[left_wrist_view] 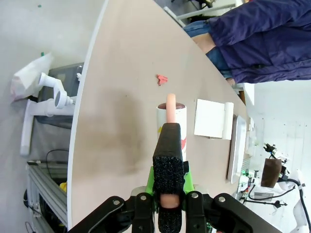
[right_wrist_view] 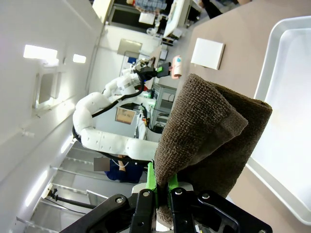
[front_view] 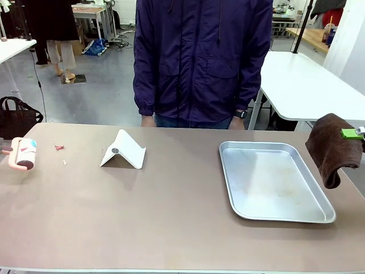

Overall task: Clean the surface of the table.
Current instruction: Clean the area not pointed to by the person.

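The table stands in front of the person. It looks hard and smooth, so rub its top, don't grab it. The left gripper squeezes a roller; the right gripper squeezes a soft brown cloth.

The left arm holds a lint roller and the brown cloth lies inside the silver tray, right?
No: the brown cloth hangs from the right jaws beside the silver tray, not inside it, as the front view shows. The left jaws do hold the lint roller.

Bright, even light — soft shadows on the table; wrist views warp.
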Robot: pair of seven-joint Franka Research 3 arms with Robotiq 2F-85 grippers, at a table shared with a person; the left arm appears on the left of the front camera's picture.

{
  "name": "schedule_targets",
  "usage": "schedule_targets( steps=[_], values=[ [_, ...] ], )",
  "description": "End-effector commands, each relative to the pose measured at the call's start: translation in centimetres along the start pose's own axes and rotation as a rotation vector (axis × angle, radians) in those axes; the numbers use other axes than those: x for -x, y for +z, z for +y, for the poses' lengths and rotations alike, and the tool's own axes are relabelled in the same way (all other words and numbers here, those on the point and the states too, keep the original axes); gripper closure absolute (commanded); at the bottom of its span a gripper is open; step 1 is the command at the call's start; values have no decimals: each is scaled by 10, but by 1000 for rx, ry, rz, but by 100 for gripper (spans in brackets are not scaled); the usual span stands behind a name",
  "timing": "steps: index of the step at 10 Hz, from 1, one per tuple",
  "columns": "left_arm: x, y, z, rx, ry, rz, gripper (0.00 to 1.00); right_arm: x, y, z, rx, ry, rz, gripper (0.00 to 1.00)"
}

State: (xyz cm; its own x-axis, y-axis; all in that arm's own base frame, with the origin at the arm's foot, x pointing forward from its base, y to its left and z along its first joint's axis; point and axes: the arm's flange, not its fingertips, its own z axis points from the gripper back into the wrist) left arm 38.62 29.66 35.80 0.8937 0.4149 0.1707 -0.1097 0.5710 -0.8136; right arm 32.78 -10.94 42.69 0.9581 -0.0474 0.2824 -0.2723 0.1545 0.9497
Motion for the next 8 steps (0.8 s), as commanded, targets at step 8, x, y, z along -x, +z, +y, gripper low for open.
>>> schedule_targets(
  steps=[8],
  values=[
    [-15,-42,8,-60,91,-15,78,-3,1,3,-9,18,-7,90]
  ],
)
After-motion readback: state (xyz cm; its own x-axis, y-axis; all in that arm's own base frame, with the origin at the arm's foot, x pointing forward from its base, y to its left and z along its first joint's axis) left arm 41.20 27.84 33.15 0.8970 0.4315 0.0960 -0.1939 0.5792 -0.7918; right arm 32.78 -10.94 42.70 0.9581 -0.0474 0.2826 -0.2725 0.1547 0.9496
